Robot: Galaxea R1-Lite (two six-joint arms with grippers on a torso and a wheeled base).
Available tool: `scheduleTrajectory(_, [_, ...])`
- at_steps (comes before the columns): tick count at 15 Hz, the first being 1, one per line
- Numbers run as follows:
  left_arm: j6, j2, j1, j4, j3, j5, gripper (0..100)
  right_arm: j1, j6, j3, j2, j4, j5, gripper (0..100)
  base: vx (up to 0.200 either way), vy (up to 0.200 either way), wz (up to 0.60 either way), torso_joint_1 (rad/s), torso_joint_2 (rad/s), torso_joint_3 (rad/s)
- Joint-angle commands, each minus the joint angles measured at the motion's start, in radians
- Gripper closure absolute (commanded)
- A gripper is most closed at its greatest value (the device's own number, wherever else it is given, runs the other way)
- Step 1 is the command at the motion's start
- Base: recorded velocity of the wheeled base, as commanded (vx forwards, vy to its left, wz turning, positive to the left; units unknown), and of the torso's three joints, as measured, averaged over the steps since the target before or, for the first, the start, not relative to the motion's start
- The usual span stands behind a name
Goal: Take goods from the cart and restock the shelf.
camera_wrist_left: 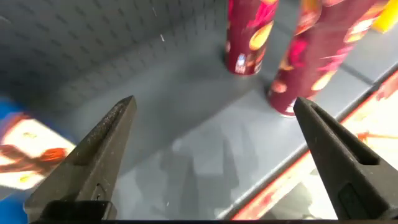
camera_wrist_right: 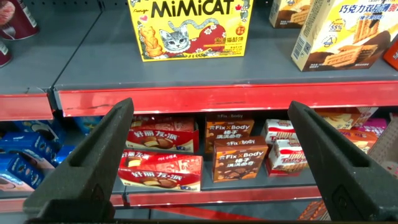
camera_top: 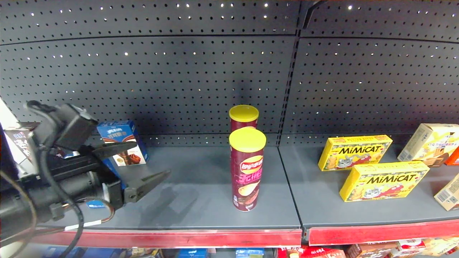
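Observation:
Two maroon chip cans with yellow lids stand upright on the grey shelf (camera_top: 200, 200), one in front (camera_top: 246, 168) and one behind it (camera_top: 243, 117). In the left wrist view both cans appear, the front can (camera_wrist_left: 311, 56) and the rear can (camera_wrist_left: 247, 34). My left gripper (camera_top: 152, 161) hovers over the shelf to the left of the cans, open and holding nothing, its tips well apart (camera_wrist_left: 214, 106). My right gripper (camera_wrist_right: 211, 112) is open and holds nothing, facing the shelf's red front edge (camera_wrist_right: 205, 96) below a yellow cat box (camera_wrist_right: 186, 28).
A blue snack box (camera_top: 123, 143) stands at the back left near my left arm. Two yellow cat boxes (camera_top: 383, 179) and beige boxes (camera_top: 430, 143) lie on the right shelf section. The lower shelf holds red boxes (camera_wrist_right: 161, 168) and brown boxes (camera_wrist_right: 239, 155).

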Motion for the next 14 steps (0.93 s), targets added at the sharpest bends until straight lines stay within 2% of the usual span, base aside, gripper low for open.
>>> scheduleTrajectory(1, [0.002,-0.266,0.011,0.01,0.116,0.005,0,0.0,0.0,0.0,0.0,0.0,0.0,0,0.0,0.0,0.0,0.0,0.0,0.0])
scheduleTrajectory(2, [0.001,-0.369,0.034,0.03,0.177,0.007,0,0.0,0.0,0.0,0.0,0.0,0.0,0,0.0,0.0,0.0,0.0,0.0,0.0])
scheduleTrajectory(4, [0.001,-0.59,0.13,0.101,0.268,0.005,0,0.0,0.0,0.0,0.0,0.0,0.0,0,0.0,0.0,0.0,0.0,0.0,0.0])
scheduleTrajectory(6, [-0.002,-0.733,0.143,0.177,0.277,0.017,0,0.0,0.0,0.0,0.0,0.0,0.0,0,0.0,0.0,0.0,0.0,0.0,0.0])
scheduleTrajectory(8, [-0.015,-0.843,0.143,0.211,0.309,0.036,0,0.0,0.0,0.0,0.0,0.0,0.0,0,0.0,0.0,0.0,0.0,0.0,0.0])
scheduleTrajectory(9, [-0.042,-0.956,0.144,0.216,0.349,0.062,0,0.0,0.0,0.0,0.0,0.0,0.0,0,0.0,0.0,0.0,0.0,0.0,0.0])
scheduleTrajectory(10, [-0.056,-1.006,0.144,0.216,0.366,0.082,0,0.0,0.0,0.0,0.0,0.0,0.0,0,0.0,0.0,0.0,0.0,0.0,0.0])
scheduleTrajectory(11, [-0.098,-1.141,0.144,0.268,0.389,0.168,0,0.0,0.0,0.0,0.0,0.0,0.0,0,0.0,0.0,0.0,0.0,0.0,0.0])
scheduleTrajectory(12, [-0.118,-1.165,0.144,0.292,0.387,0.243,0,0.0,0.0,0.0,0.0,0.0,0.0,0,0.0,0.0,0.0,0.0,0.0,0.0])
scheduleTrajectory(13, [-0.13,-1.156,0.144,0.273,0.372,0.335,0,0.0,0.0,0.0,0.0,0.0,0.0,0,0.0,0.0,0.0,0.0,0.0,0.0])
scheduleTrajectory(14, [-0.142,-1.156,0.144,0.276,0.363,0.355,0,0.0,0.0,0.0,0.0,0.0,0.0,0,0.0,0.0,0.0,0.0,0.0,0.0])
